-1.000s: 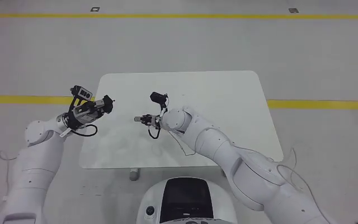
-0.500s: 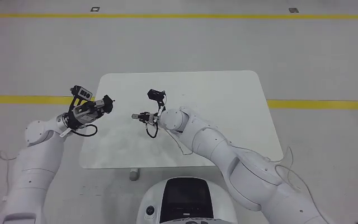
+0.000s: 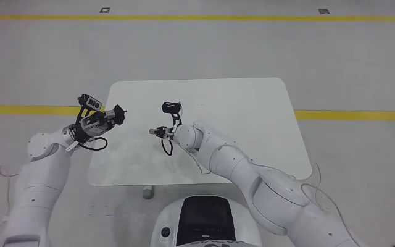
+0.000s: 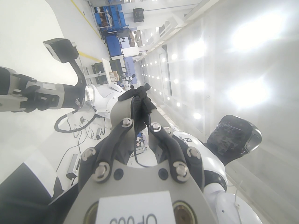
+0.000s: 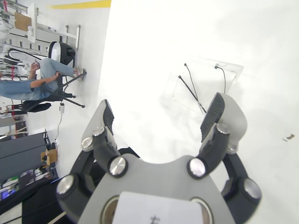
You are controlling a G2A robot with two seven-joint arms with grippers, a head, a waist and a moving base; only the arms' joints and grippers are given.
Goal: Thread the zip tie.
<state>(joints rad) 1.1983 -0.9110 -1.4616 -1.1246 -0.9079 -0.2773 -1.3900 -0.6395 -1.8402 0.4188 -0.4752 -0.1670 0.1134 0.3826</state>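
Top view, table: a white tabletop with rounded corners (image 3: 247,105), standing on a grey floor.
Top view, left gripper: the left gripper (image 3: 118,114) hangs over the table's left edge and points inward.
Top view, right gripper: the right gripper (image 3: 152,131) is over the left-middle of the table. It faces the left gripper, near it but apart.
Left wrist view, left gripper: the grey fingers (image 4: 127,108) are pressed together on a wide, soft black thing.
Left wrist view, black thing: its bunched end sticks out past the fingertips, and a thin strand loops back between the fingers, off the table.
Right wrist view, right gripper: its jaws are spread wide, with nothing between the ribbed black pads (image 5: 211,115).
Right wrist view, zip ties: three loose black zip ties (image 5: 190,87) lie in a clear flat plastic tray (image 5: 236,69) on the table beyond the fingers. Two are straight and close together, and one is curved.
Right wrist view, scrap: a small brown scrap (image 5: 288,137) lies on the table, apart from the tray.
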